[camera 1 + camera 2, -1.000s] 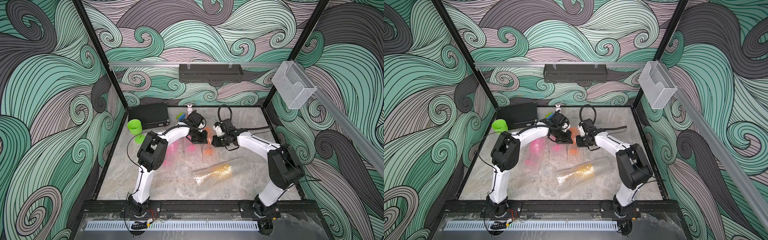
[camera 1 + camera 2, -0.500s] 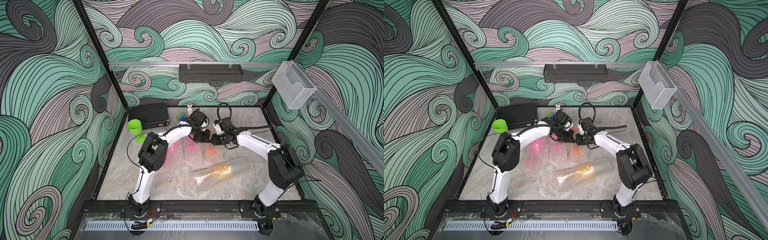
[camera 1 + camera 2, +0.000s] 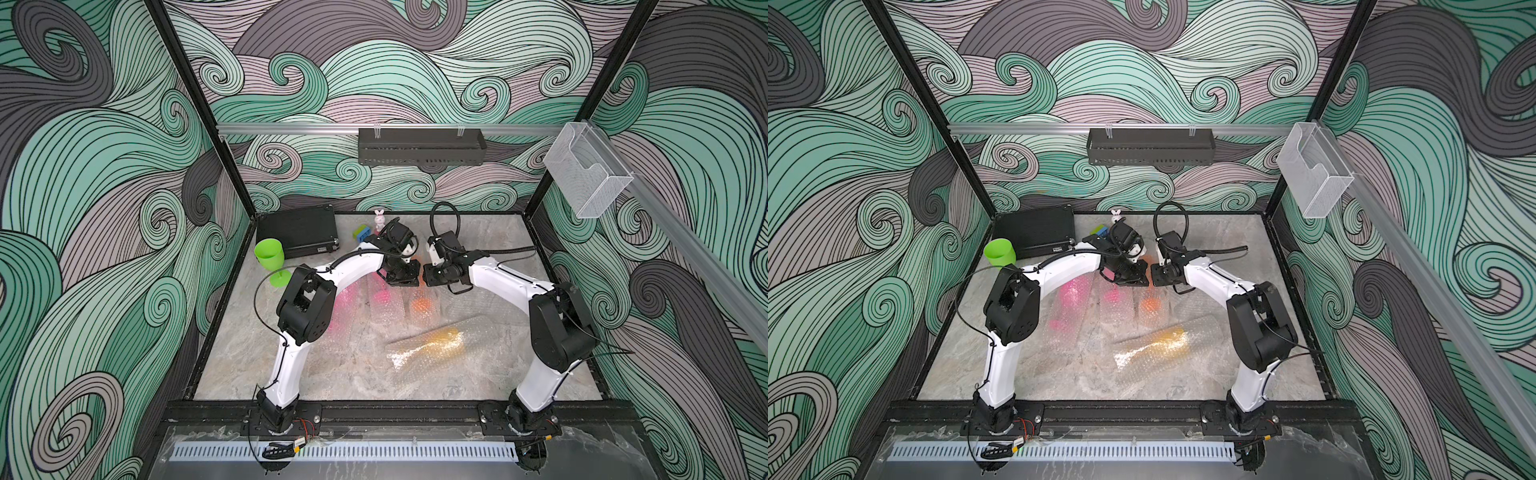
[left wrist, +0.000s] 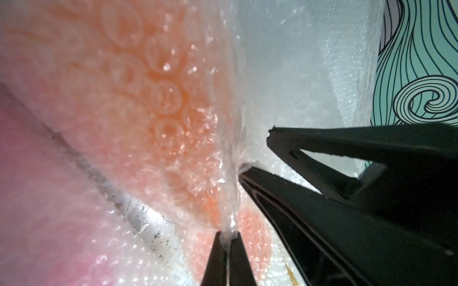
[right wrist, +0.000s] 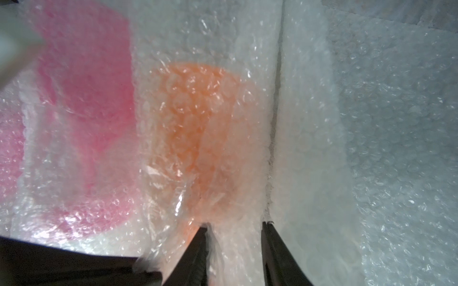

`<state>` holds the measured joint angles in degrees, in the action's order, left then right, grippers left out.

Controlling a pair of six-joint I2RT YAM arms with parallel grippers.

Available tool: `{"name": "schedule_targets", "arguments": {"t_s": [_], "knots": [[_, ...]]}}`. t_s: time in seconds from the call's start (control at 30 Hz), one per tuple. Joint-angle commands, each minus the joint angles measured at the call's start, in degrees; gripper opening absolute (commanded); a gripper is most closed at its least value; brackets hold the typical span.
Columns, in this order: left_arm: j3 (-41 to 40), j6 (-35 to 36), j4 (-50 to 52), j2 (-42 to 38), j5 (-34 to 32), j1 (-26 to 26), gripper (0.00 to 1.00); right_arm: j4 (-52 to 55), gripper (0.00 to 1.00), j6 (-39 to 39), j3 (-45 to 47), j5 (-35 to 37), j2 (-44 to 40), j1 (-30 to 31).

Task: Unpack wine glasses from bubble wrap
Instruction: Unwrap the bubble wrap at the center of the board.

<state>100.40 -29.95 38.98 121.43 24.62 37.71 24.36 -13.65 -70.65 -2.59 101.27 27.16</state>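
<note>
Black case, rabbit figurine, block

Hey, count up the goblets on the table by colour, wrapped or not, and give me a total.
Pink goblets: 2, both wrapped
Orange goblet: 1, wrapped
Yellow goblet: 1, wrapped
Lime green goblet: 1, unwrapped, standing
Total: 5

Front: you pass freely over bare table, before yellow roll.
Far left: case, green goblet bar you.
Middle: rolls lie side by side.
</note>
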Motion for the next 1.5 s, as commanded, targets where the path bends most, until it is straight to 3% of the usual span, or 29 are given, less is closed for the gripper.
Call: {"name": "schedule_targets", "arguments": {"t_s": [0.0,0.43,0.87,1.23,1.47], "knots": [[1.46,0.95,1.04,0.35,-0.28,0.61,0.0,-0.13,0.39,0.24,0.47,0.15,-0.9,1.09],[1.56,0.99,1.37,0.38,-0.03,0.69,0.0,-2.19,0.4,-0.72,-0.42,3.72,0.49,1.1],[0.15,0.86,0.58,0.05,0.42,0.75,0.0,-7.95,0.4,-4.34,-3.35,-0.04,3.22,0.18],[-1.22,0.95,0.24,-0.62,0.34,0.69,0.0,-13.06,0.31,-8.61,-1.2,-2.67,2.17,-1.65],[-1.68,1.01,0.38,-1.08,0.03,0.69,0.0,-15.23,0.17,-10.57,-0.65,-6.21,2.44,-2.89]]}}
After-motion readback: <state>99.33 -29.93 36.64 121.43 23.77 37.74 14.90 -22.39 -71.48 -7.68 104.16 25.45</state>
